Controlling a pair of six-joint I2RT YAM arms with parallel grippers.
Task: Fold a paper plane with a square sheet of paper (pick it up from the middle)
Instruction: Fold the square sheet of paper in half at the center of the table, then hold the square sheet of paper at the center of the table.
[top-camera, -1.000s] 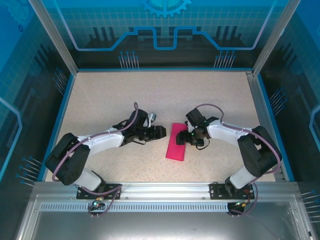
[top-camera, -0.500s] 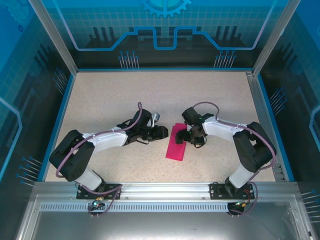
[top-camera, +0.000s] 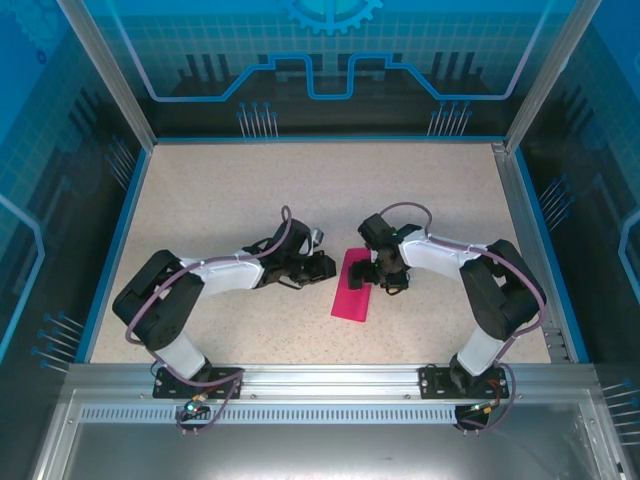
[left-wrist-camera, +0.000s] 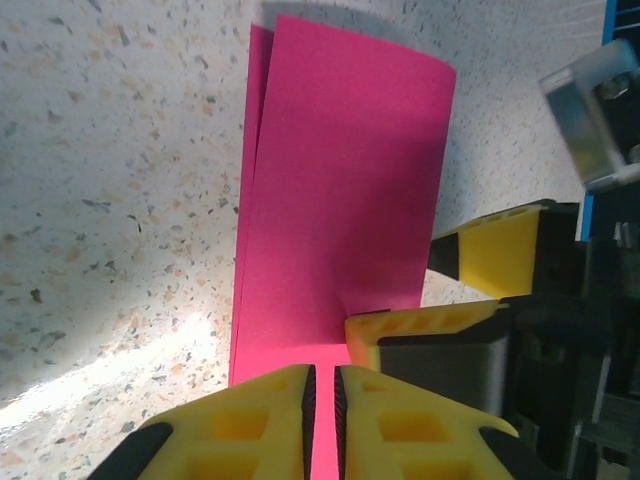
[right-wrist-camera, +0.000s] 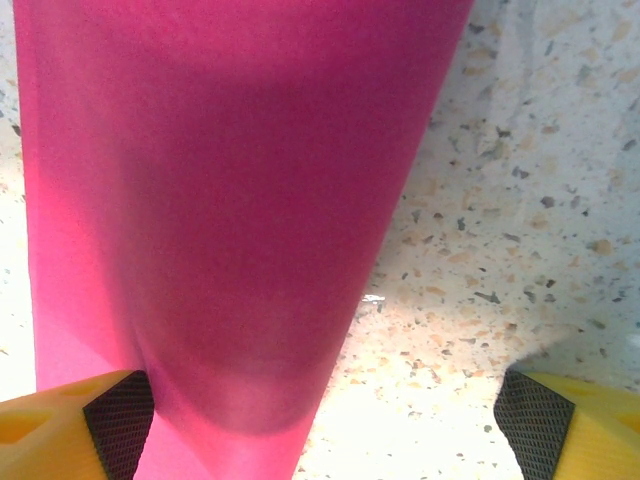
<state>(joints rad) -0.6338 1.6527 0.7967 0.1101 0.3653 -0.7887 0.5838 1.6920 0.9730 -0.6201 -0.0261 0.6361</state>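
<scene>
The square sheet of paper (top-camera: 352, 288) lies folded in half on the surface (top-camera: 220, 200), so the plane's pointy folds are not done yet; the left gripper (left-wrist-camera: 322, 398) has fingers together at its edge, the right gripper (right-wrist-camera: 330, 420) has fingers wide apart.

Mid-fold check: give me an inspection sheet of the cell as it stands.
Surface: speckled beige tabletop, no spills seen.
Job's things: square sheet of paper folded in two layers, lying between the arms; not yet a plane.
Clutter: nothing seen.
Grippers: left gripper jaws almost shut at the sheet's edge, pinch unclear; right gripper jaws open, straddling the opposite edge.
Cables: purple cables loop along both arms, off the paper.
Surroundings: blue panels, aluminium rail.
</scene>
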